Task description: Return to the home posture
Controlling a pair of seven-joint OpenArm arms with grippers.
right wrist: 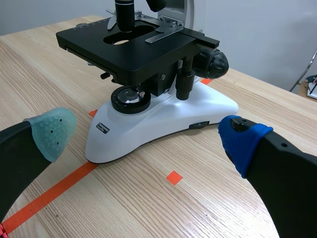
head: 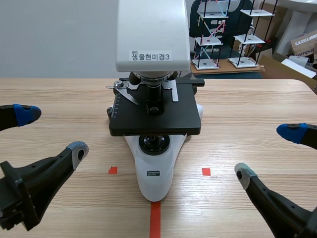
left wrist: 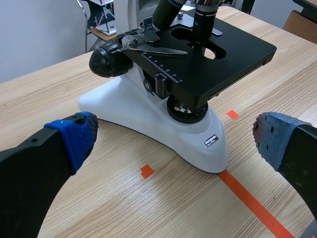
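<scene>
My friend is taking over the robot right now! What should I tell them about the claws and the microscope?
The left claw is open and empty, low beside the microscope. The right claw is open and empty, low on its other side. Neither touches it.
The microscope stands upright in the middle of the table.
Done: nothing is held.
Left: probably just checking both arms sit at home posture.

The microscope (head: 153,34) is cut off at the head in the scene view, its top unseen. Ahead of the left gripper (left wrist: 176,136), the objectives (left wrist: 203,20) are cut short and the stage (left wrist: 233,54) hides part of the lamp (left wrist: 187,110). Ahead of the right gripper (right wrist: 146,135), the base label (right wrist: 103,128) is too small to read. Far beyond both grippers, the microscope covers part of a rack (head: 207,40).
</scene>
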